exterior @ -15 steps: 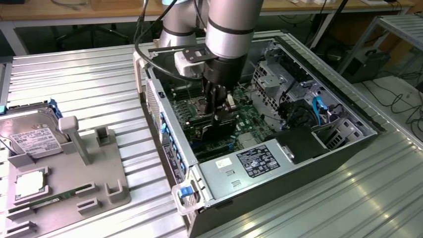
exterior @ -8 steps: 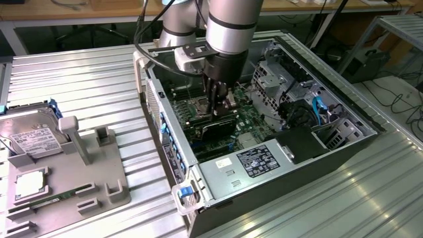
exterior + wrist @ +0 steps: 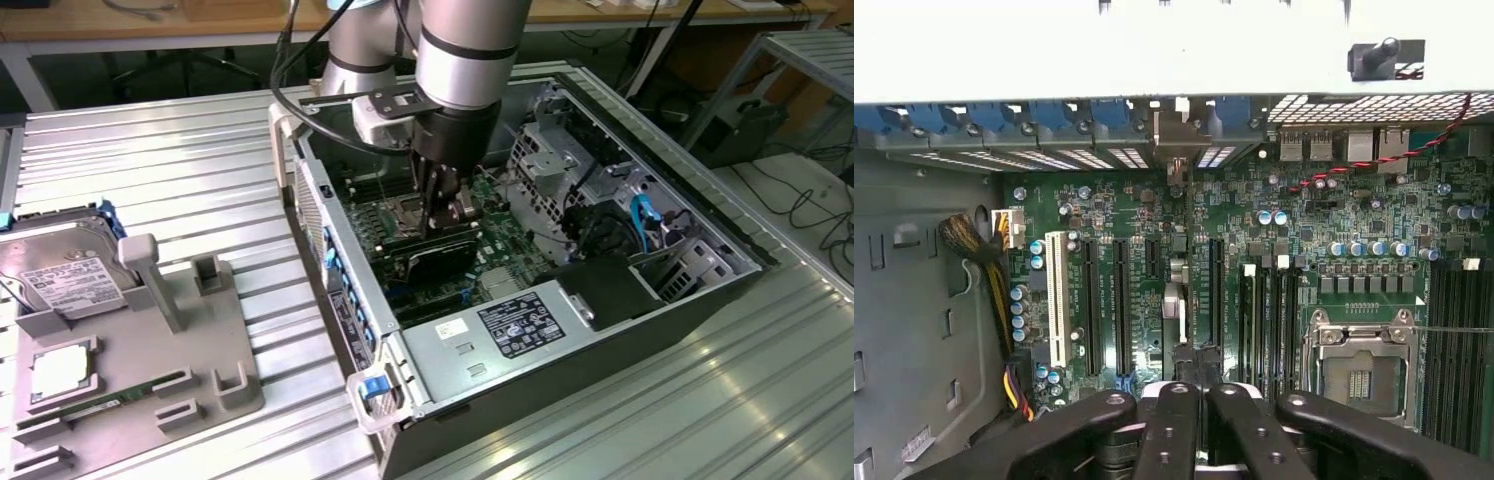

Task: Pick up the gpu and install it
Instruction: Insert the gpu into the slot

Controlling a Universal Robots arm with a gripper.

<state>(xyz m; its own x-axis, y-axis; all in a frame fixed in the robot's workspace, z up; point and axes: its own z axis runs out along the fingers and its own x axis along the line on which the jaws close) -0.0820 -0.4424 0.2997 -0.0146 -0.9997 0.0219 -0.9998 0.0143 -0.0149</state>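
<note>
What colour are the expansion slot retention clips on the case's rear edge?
Blue clips, clearest in the wrist view.

Arm [image 3: 461, 50]: thick round silver-grey tube segments with darker grey bands at the joints, upper centre of the exterior frame. Black cable [image 3: 287, 75] loops down its left side. Flat black plate and a pale block sit at the wrist. Gripper [image 3: 447, 205]: black, narrow. In the wrist frame, bottom centre, its fingers [image 3: 1179, 435] are matte black bars with round screw holes.
</note>
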